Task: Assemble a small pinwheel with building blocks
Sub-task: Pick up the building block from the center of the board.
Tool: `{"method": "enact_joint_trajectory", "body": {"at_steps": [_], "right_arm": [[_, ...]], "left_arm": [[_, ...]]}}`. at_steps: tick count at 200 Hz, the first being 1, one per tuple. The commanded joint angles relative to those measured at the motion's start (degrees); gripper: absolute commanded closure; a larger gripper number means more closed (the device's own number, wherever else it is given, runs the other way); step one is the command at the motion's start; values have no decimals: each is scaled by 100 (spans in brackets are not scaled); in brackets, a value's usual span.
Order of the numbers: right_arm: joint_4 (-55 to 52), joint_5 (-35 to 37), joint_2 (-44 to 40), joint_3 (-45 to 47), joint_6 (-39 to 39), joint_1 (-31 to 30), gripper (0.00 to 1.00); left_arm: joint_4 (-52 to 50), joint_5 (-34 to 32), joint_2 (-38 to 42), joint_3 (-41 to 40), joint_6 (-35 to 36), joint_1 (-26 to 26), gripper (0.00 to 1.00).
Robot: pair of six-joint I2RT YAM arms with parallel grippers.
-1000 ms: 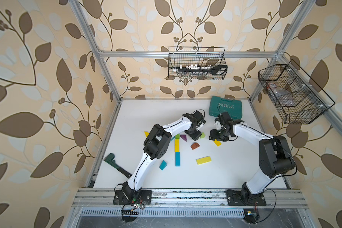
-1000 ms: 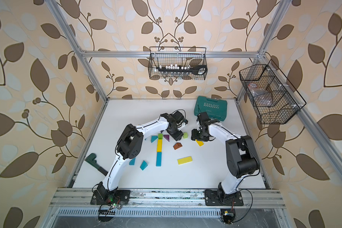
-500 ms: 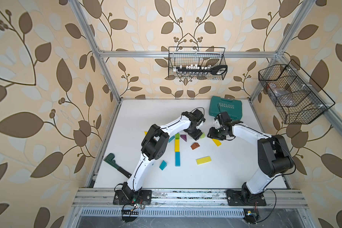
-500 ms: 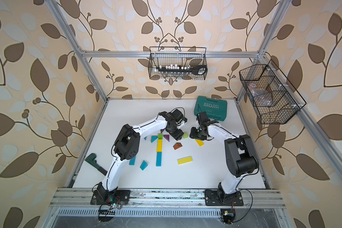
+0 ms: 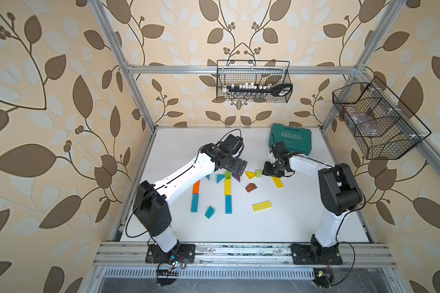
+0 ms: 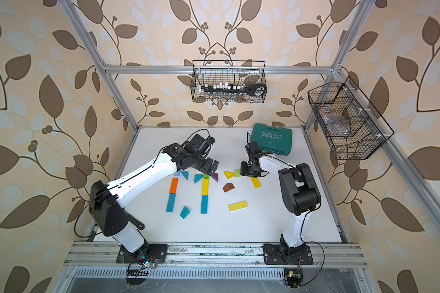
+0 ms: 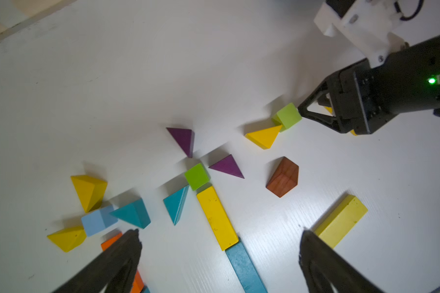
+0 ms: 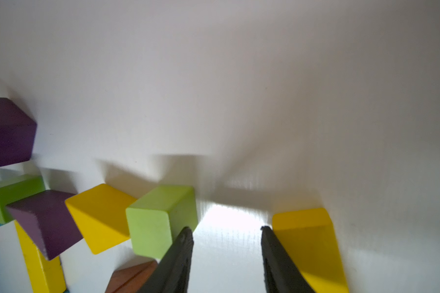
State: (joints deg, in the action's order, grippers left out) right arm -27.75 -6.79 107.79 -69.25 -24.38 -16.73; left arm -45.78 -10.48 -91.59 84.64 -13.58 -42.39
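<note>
Behind a finger [image 7: 117, 261] of the left gripper [image 7: 220, 233] we lose most of an orange wooden bar [image 7: 111, 241]; a brown wooden wedge [image 8: 130, 277] just outside the right gripper [image 8: 226, 228] runs off frame.

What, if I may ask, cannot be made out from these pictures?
Contents of the side wire basket, in both top views: blurred behind mesh.
The orange bar, left wrist view: mostly covered by a finger of the left gripper.
The brown wedge, right wrist view: cut off by the bottom edge.
Whether the right gripper touches the green cube: unclear in every view.
</note>
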Motion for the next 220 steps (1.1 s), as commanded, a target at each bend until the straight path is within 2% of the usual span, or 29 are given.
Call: {"method": "enact_joint_trajectory", "body": {"at_steps": [1,46,75,98,116,136,165,220], "right_arm": [[-195,288,51,-154,58,-95,54],[-414,505,-253,-125,41,-111,54],[-704,763,-826,-99,196,-105,52],[-623,648,-1617,252,395,-74,42],[-308,270,-2342,733,438,16,30],[-57,-22,-3104,1224,399,95,26],[-60,-98,-3666,1594,268,92,26],[-91,-95,-3848,1900,213,95,27]], "left_arm": [[-408,-623,468,-537,-735,144,1],[-916,-933,1449,-1374,-1576,275,1],[-1222,-497,1776,-1914,-2262,259,1],[-1062,-56,1945,-2498,-2593,-55,1],[-854,84,1996,-2850,-2635,-571,1],[-800,331,1833,-3066,-2524,-914,1],[-932,471,1381,-3145,-2312,-1042,8],[-790,132,849,-3182,-2214,-1035,24]]}}
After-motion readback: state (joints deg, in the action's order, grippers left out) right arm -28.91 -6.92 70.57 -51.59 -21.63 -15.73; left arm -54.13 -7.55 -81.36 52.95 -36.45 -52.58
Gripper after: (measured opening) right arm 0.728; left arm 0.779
